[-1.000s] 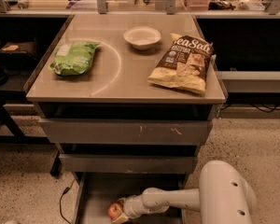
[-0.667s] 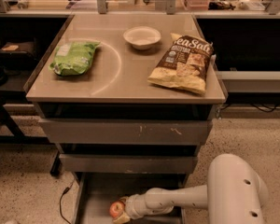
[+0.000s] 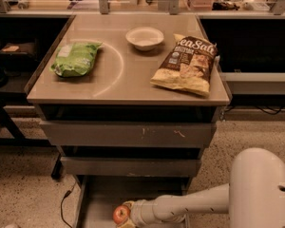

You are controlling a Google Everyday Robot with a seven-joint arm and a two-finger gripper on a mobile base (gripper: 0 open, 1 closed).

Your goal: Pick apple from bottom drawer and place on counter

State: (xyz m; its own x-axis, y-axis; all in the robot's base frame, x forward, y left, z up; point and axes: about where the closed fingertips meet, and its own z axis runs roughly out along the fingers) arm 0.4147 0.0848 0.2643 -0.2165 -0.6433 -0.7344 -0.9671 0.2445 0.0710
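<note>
Counter (image 3: pixel 128 80): tan surface with free room in the near middle, along the white arc. Its near edge and side edges drop straight off, so the drop spot should be set well in.

Bottom drawer (image 3: pixel 104 194): pulled out toward the camera, shallow with low side walls. The middle drawer front (image 3: pixel 130 166) overhangs its far part, so the lift likely has to come out near-side first.

Chip bag (image 3: pixel 185 65) takes the right side of the counter, green bag (image 3: pixel 75 58) the left, bowl (image 3: pixel 144 37) far centre.

Gripper (image 3: pixel 129 214): raised above the drawer floor, reaching left, tip at the apple. The jaws are clamped on it.

Apple (image 3: pixel 120 214): held in the gripper, off the drawer floor. It is probably light and firm with smooth skin, it rolls and bruises, and is best held across the widest part.
</note>
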